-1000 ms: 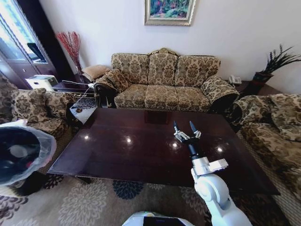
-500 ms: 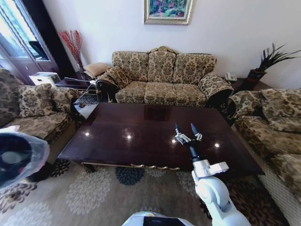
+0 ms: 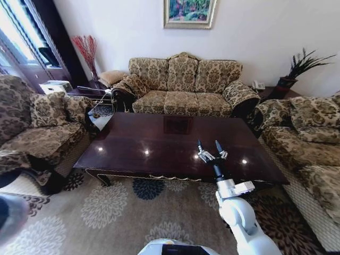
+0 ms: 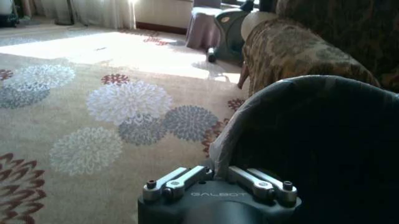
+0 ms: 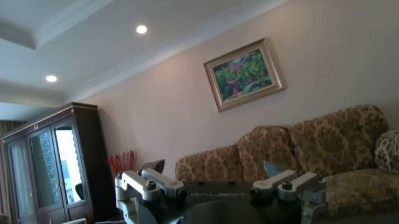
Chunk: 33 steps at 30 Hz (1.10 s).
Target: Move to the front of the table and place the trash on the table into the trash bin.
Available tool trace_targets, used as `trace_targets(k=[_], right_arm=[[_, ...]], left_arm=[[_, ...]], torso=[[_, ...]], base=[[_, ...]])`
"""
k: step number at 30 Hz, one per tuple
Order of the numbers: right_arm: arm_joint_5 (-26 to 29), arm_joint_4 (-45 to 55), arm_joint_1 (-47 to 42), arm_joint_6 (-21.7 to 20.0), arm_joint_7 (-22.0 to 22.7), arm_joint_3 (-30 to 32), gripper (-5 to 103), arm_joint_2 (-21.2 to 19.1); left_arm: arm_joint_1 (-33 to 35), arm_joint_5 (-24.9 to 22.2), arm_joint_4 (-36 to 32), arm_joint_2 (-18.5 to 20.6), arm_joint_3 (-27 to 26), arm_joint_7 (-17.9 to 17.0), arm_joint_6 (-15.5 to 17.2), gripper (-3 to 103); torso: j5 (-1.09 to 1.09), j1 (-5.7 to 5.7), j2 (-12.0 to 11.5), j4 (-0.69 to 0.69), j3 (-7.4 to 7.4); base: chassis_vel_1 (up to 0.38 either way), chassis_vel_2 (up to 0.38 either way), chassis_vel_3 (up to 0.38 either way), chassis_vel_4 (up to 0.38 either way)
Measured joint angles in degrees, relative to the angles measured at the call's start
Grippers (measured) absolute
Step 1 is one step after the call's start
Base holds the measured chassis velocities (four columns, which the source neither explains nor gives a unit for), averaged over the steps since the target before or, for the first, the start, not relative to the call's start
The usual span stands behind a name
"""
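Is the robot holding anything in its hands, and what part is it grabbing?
The left hand grips the trash bin by the bag-lined rim. The right hand is open over the table, holding nothing.

Glossy dark table (image 3: 159,143) on patterned carpet (image 3: 106,212)

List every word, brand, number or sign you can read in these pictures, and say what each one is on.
"GALBOT": on the body of the left claw, which grips the bag rim of the trash bin.
"GALBOT": on the body of the right claw, fingers apart.
Nothing readable on the framed painting or the table.
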Motion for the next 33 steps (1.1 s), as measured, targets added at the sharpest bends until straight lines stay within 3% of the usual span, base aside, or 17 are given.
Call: trace_targets(k=[1,5,9,10,12,17,21,29,33], right_arm=[[0.0,0.0,0.0,0.0,0.0,0.0,100,0.0],[-0.4,0.04,-0.49,0.1,-0.18,-0.22,100,0.49],[-0.48,0.76,-1.25,0.56,-0.23,0.29,100,0.44],[-0.51,1.06,-1.83,0.96,-0.35,0.8,100,0.39],[-0.56,1.43,-2.59,1.37,-0.78,1.51,100,0.28],[-0.66,2.41,-3.99,1.97,-1.25,3.48,100,-0.44],[-0.8,3.91,-5.67,2.54,-1.15,4.93,100,-2.46],[-1.28,4.24,-4.7,2.55,-0.2,5.3,100,-3.05],[-1.28,3.93,-3.85,2.34,0.6,4.55,100,-3.23]], left_arm=[[0.0,0.0,0.0,0.0,0.0,0.0,0.0,0],[-2.92,0.72,11.6,1.05,5.93,0.79,-3.3,0],[-5.13,-1.12,17.33,1.78,9.6,2.08,-5.4,0],[-6.82,-1.38,20.86,2.46,11.47,2.6,-6.86,0],[-8.21,-2.07,23.55,3.09,12.87,3.22,-7.47,0],[-11.77,-4.2,29.79,5.05,15.32,5.4,-7.46,0],[-16.36,-5.96,38.63,8.49,18.4,6.51,-5.9,0],[-19.53,-5.13,41.23,9.42,21.7,6.92,-4.01,0],[-18.93,-2.93,43.0,8.87,22.11,7.77,-3.93,0]], torso=[[0.0,0.0,0.0,0.0,0.0],[0.04,-0.08,0.01,0.11,-0.03],[0.0,-0.09,0.02,0.11,-0.03],[0.0,-0.08,0.01,0.03,-0.03],[0.02,-0.07,0.01,0.02,-0.02],[0.03,-0.06,0.01,0.04,-0.02],[0.02,-0.06,0.01,0.08,-0.02],[0.06,-0.06,0.01,0.0,-0.02],[0.04,-0.06,0.01,0.11,-0.02]], base=[[0.0,0.0,0.0,0.0],[0.0,0.0,0.0,0.0],[0.0,0.0,0.0,0.0],[0.0,0.0,0.0,0.0],[0.0,0.0,0.0,0.0],[0.0,0.0,0.0,0.0],[0.0,0.0,0.0,0.0],[0.0,0.0,0.0,0.0],[0.0,0.0,0.0,0.0]])
